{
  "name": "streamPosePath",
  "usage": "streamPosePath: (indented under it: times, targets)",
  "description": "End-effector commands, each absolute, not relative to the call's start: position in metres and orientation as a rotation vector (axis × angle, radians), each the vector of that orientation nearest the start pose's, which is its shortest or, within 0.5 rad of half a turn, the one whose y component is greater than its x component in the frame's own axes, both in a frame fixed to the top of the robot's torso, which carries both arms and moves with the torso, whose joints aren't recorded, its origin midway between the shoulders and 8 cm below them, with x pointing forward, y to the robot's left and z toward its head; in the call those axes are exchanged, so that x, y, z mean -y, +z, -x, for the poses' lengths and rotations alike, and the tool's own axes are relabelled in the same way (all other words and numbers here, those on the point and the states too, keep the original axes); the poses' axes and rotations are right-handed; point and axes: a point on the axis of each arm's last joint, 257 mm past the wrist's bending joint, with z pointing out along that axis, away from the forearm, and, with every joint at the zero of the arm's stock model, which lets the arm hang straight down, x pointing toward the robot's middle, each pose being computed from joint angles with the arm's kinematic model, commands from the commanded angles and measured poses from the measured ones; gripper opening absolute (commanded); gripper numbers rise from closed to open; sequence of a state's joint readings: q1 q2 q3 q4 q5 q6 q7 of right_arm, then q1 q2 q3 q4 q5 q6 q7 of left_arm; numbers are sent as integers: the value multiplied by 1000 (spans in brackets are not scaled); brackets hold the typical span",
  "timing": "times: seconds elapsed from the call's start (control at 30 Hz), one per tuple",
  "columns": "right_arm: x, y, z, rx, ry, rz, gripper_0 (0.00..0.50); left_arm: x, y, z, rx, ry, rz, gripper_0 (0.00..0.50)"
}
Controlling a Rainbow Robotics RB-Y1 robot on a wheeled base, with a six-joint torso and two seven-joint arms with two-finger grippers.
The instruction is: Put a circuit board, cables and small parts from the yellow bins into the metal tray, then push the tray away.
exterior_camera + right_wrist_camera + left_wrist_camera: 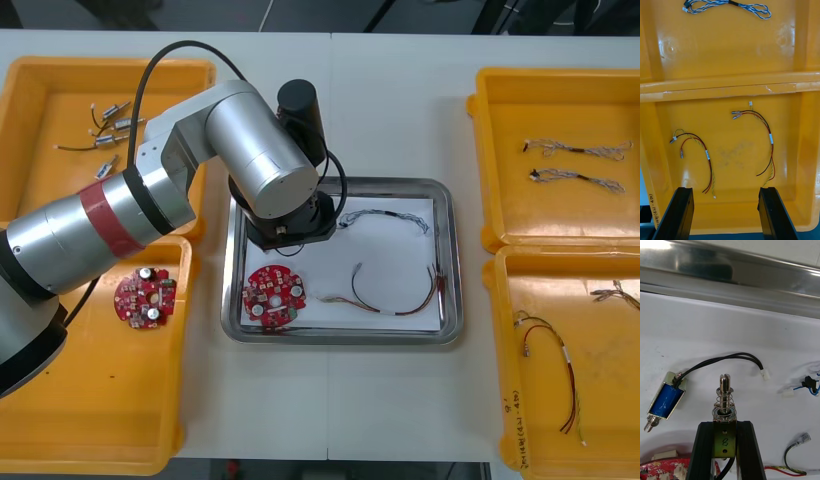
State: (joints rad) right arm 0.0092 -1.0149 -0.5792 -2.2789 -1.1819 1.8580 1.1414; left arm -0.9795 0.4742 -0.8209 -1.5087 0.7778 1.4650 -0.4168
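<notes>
The left jaws are clenched on a small part (724,401): a brass-coloured bracket with a hand-written "8", a coil spring, and a slotted steel pin rising from it. It is over the white lining of the tray (730,273), whose rim is polished, mirror-like metal; whether it touches the lining I cannot tell. Beside it on the lining lies a second part (665,405), a box frame wrapped in blue. It trails a thin black cable (722,360) that ends in a white plug.

From above, the silver left arm (200,170), banded in red, hides those jaws and both parts. Clear of it in the tray lie a round red board (273,295) studded with components, a twisted cable (385,212) and a red-and-yellow cable (380,308). A second board (145,297) sits in the near left bin (60,400).

The right jaws stand released over the near right bin (733,153), smooth scuffed plastic holding two curved red-and-yellow cables (708,154). Ink writing on its rim is too small to read.
</notes>
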Motion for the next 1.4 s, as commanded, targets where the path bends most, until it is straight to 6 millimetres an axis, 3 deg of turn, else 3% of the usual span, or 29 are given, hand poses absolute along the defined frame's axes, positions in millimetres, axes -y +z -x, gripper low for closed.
streamPosePath:
  times: [0.03, 0.1, 0.13, 0.53, 0.8, 1.07, 1.4]
  targets:
    - [412, -94, -335, -2583, 10, -142, 500, -22, -227, -498, -2706, -243, 169, 118]
    - [413, -94, -335, -2582, 6, -141, 500, -22, -226, -499, -2703, -244, 177, 420]
    - [413, -94, -335, -2584, 3, -139, 500, -22, -227, -498, -2704, -247, 184, 500]
    - [412, -94, -336, -2580, 4, -129, 500, -19, -224, -501, -2692, -271, 215, 500]
    - [411, -93, -338, -2574, 11, -127, 500, -20, -210, -506, -2680, -303, 232, 500]
    - [411, -93, -338, -2572, 10, -128, 500, -41, -186, -502, -2701, -296, 260, 500]
    - [410, -92, -338, -2573, 16, -124, 500, -73, -142, -493, -2710, -300, 281, 500]
